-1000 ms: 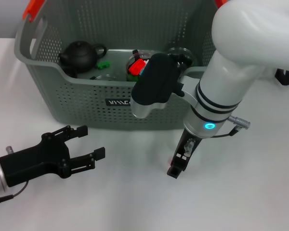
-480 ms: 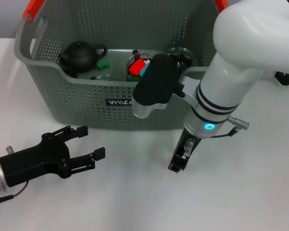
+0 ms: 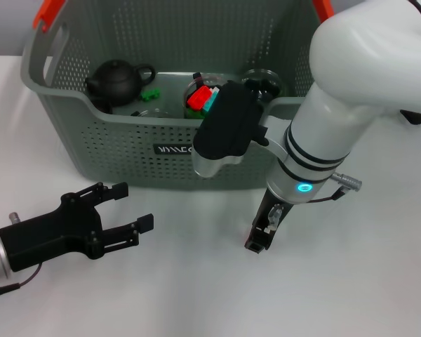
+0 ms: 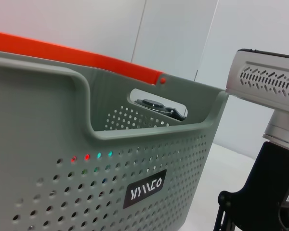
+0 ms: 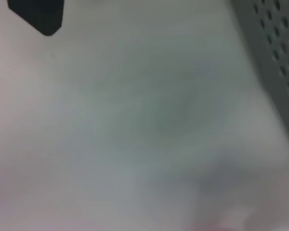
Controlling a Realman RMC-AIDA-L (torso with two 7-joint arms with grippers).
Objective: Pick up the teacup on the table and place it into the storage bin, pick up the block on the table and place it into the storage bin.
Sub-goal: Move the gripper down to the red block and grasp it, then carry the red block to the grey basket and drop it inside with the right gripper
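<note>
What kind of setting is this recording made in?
Probably a lab or test bench, not a home: a bare white table, plain pale wall panels behind, and a grey storage bin holding a staged mix of a black teapot and coloured blocks.

The clearest writing is on a small black label (image 4: 144, 188) with white lettering, which sits on the near outer wall of the grey storage bin (image 4: 43, 125), a little below the dip in its rim. In the left wrist view the letters look like a short brand word, something like "YIMCO", but the strokes are stylised and I cannot be sure of every letter. In the head view the same label (image 3: 172, 149) is too small to read, and its right end is hidden behind the arm.
</note>
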